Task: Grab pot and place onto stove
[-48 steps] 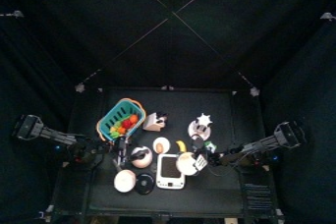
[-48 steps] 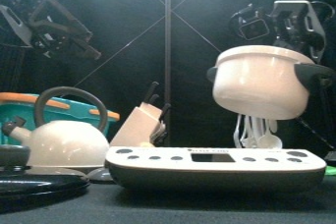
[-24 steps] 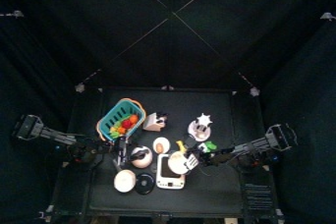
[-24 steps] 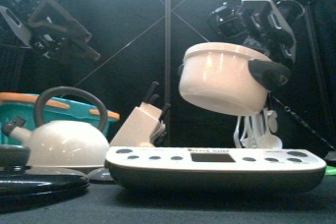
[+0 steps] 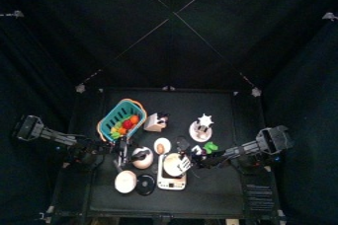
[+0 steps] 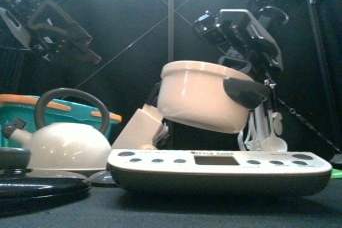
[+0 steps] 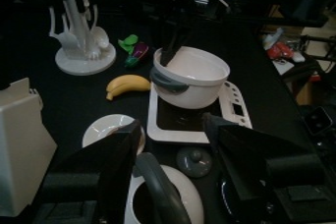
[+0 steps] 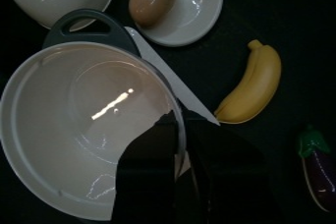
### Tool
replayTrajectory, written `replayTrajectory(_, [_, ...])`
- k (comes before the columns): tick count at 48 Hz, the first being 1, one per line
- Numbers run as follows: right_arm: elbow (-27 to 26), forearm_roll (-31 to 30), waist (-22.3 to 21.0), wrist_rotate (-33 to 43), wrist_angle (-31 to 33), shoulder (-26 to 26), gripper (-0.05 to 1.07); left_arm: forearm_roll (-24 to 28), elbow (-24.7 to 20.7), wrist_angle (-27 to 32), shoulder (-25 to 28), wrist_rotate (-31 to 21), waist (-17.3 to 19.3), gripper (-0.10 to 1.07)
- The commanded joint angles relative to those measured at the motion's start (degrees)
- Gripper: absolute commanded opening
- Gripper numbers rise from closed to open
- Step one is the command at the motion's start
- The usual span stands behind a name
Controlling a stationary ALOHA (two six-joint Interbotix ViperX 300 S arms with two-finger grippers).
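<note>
Pot (image 6: 203,94) hung tilted in the right gripper (image 8: 184,164), whose fingers (image 8: 197,184) were clamped over its rim, one inside the bowl and one outside; below them, just under the pot's base, lay the stove (image 6: 221,169). The resting left gripper (image 7: 171,159) by the kettle (image 6: 64,142) was parted.

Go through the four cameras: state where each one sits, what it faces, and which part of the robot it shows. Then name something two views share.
Top: high overhead, looking down at a slant; both arms enter from the sides.
Front: table height, facing the stove; right gripper holds the pot above it.
Left wrist: over the kettle, facing pot and stove; left gripper open.
Right wrist: looking into the pot; its own jaws on the rim.
Shared: both wrist views show the banana.
</note>
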Motion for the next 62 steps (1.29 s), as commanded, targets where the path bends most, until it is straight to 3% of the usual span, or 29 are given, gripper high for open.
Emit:
replayTrajectory(1, [-2.11, 0.18, 0.09, -0.09, -0.35, 0.09, 0.46, 0.09, -0.70, -0.26, 0.00, 0.00, 0.09, 0.89])
replayTrajectory(21, [-3.08, 1.93, 1.14, -0.88, -0.62, 2.20, 0.47, -0.35, -0.44, -0.26, 0.00, 0.00, 0.09, 0.89])
replayTrajectory(41, [-6.86, 10.99, -0.09, -15.47, 2.64, 5.98, 0.54, -0.44, -0.18, -0.26, 0.00, -0.09, 0.09, 0.89])
replayTrajectory(49, [-7.38, 10.37, -0.79, -16.44, 5.62, 5.45, 0.54, -0.79, 0.00, -0.26, 0.00, -0.09, 0.09, 0.89])
replayTrajectory(62, [-8.70, 8.79, -0.97, -16.44, 4.04, 5.80, 0.54, -1.23, 0.09, -0.26, 0.00, -0.09, 0.09, 0.89])
